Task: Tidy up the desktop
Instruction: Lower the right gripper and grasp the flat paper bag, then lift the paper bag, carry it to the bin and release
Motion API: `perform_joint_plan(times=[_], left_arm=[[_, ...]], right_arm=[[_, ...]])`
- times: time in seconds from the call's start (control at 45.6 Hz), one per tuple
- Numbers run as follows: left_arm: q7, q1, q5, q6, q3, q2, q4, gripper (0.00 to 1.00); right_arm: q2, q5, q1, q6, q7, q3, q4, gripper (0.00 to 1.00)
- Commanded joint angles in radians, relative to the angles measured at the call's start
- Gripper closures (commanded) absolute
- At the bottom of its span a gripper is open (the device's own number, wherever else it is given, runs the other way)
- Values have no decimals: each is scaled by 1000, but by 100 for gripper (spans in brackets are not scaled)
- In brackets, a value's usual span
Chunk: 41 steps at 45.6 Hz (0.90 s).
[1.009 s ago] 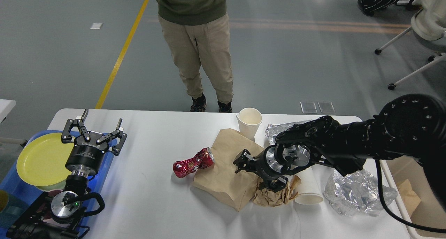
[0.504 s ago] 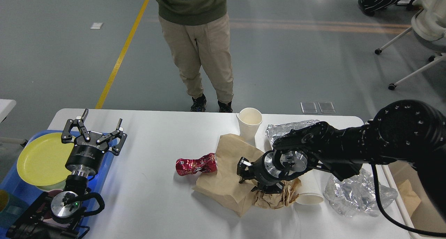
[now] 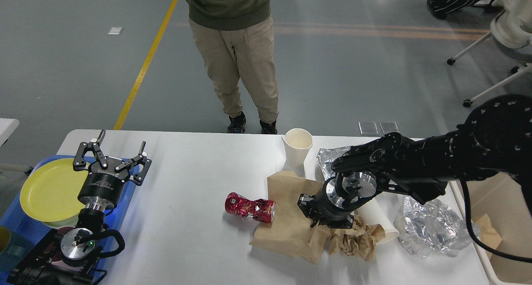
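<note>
Over the last second the right gripper (image 3: 322,213) dragged the brown paper bag (image 3: 291,218) toward the robot's right across the desktop (image 3: 187,218), and the crushed red can (image 3: 249,207) and crumpled paper (image 3: 355,239) shifted along with it. Its jaws appeared pressed onto the bag's edge, though they were too dark to be sure. The left gripper (image 3: 112,156) stayed spread and empty above the blue tray (image 3: 8,218), so the litter looked headed for the beige bin (image 3: 494,218).
</note>
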Motion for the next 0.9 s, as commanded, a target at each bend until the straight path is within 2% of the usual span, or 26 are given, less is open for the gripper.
perform_joint_plan(times=[0.0, 0.197, 0.504, 0.724, 0.877], left_arm=[[-1, -1, 0, 0, 0, 0, 0, 4], [0, -1, 0, 0, 0, 0, 0, 4], [0, -1, 0, 0, 0, 0, 0, 4], [0, 0, 0, 0, 0, 0, 0, 4], [-1, -1, 0, 0, 0, 0, 0, 4]], right_arm=[[-6, 3, 106, 8, 0, -25, 86, 100], [-14, 5, 304, 72, 0, -117, 217, 100], [-127, 3, 537, 209, 1, -173, 326, 100], [-241, 3, 791, 387, 6, -221, 402, 100], [-264, -15, 948, 477, 12, -301, 473, 100]])
